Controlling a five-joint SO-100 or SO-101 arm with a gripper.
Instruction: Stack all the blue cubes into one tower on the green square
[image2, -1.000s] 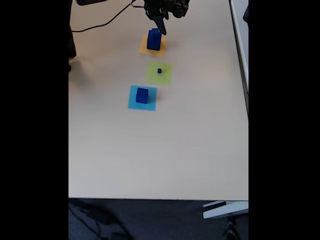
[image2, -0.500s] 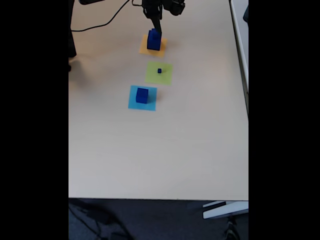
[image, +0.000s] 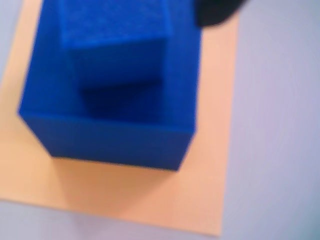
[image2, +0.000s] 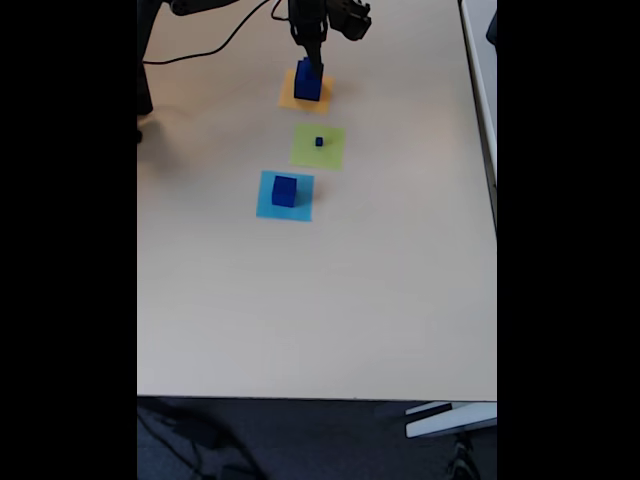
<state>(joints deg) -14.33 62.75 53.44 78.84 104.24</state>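
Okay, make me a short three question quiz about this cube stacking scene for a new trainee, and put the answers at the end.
1. True or false: the tiny blue cube sits on the green square.
2. What colour is the patch under the two-cube stack?
A. orange
B. green
C. light blue
3. Fill in: the single mid-sized blue cube stands on the ______ square.

Key: 1 true; 2 A, the orange square; 3 light-blue.
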